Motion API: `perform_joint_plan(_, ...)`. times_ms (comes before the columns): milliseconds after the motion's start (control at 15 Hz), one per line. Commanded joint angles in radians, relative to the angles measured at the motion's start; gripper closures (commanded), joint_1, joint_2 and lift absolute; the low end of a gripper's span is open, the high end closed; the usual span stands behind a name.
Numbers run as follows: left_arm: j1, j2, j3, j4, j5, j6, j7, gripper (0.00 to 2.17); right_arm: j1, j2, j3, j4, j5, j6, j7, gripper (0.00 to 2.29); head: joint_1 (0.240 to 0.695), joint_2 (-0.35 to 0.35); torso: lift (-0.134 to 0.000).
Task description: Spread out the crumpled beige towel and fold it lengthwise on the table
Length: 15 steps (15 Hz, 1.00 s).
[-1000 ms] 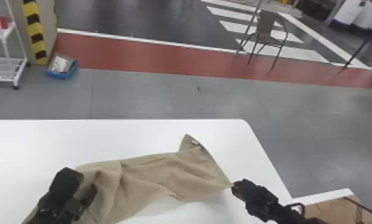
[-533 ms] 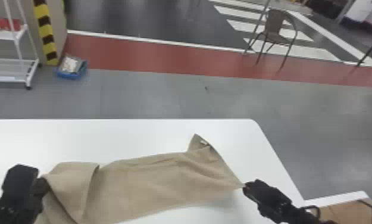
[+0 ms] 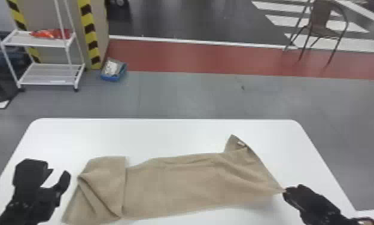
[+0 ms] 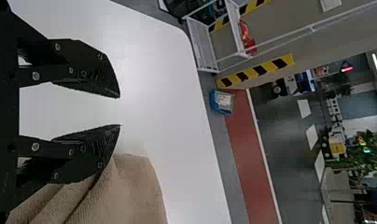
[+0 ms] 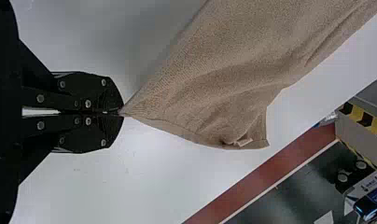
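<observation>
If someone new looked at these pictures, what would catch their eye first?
Probably the beige towel, stretched across the white table with its left end folded over. Next, the right gripper, shut on one corner, and the left gripper, open beside the other end.

**My tally: mostly ones, some twos**

I count my left gripper (image 3: 58,172) and my right gripper (image 3: 285,191), two in all, with four fingers (image 4: 91,84) between them. Before me I make it one towel (image 3: 171,182), one pale tag (image 3: 241,144) on it and one table (image 3: 165,134). Farther off, I tally one chair (image 3: 322,22), one white rack (image 3: 68,56) with two shelves (image 3: 45,74), one red item (image 3: 47,33) there, one blue tub (image 3: 112,78) and two striped bands (image 3: 90,36).
</observation>
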Motion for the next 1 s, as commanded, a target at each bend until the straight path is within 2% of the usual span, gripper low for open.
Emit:
perform_joint_plan(0,0.041,0.001,-0.106,-0.093,-0.016,0.018,-0.003,0.05,0.0,0.002,0.005,0.004,0.0,0.0,0.0,1.11,0.695,-0.16,0.0)
perform_joint_plan(67,0.028,-0.002,-0.176,-0.092,-0.046,0.024,0.004,0.08,0.0,0.003,0.008,0.004,0.0,0.0,0.0,1.11,0.695,-0.178,0.0)
perform_joint_plan(133,0.001,-0.003,-0.233,-0.073,-0.074,0.033,0.01,0.09,0.001,0.006,0.009,0.004,0.001,0.0,0.0,1.11,0.695,-0.23,0.0)
perform_joint_plan(267,-0.059,-0.003,-0.316,-0.004,-0.074,0.04,0.057,0.14,0.004,0.008,0.009,0.004,0.0,0.003,0.0,1.11,0.695,-0.287,0.0)
perform_joint_plan(400,-0.127,-0.014,-0.36,0.068,-0.071,0.073,0.114,0.14,0.004,0.008,0.011,0.004,0.0,0.003,0.0,1.11,0.695,-0.33,0.0)
perform_joint_plan(600,-0.211,-0.06,-0.371,0.157,-0.054,0.153,0.109,0.15,0.004,0.011,0.02,0.004,0.001,0.009,0.0,1.11,0.695,-0.35,0.0)
perform_joint_plan(667,-0.243,-0.063,-0.385,0.172,-0.053,0.23,0.086,0.17,0.004,0.012,0.023,0.004,0.001,0.012,0.0,1.11,0.695,-0.35,0.0)
perform_joint_plan(933,-0.338,-0.097,-0.392,0.259,0.009,0.319,0.089,0.21,0.004,0.018,0.041,0.004,0.003,0.018,0.0,1.11,0.695,-0.35,0.0)
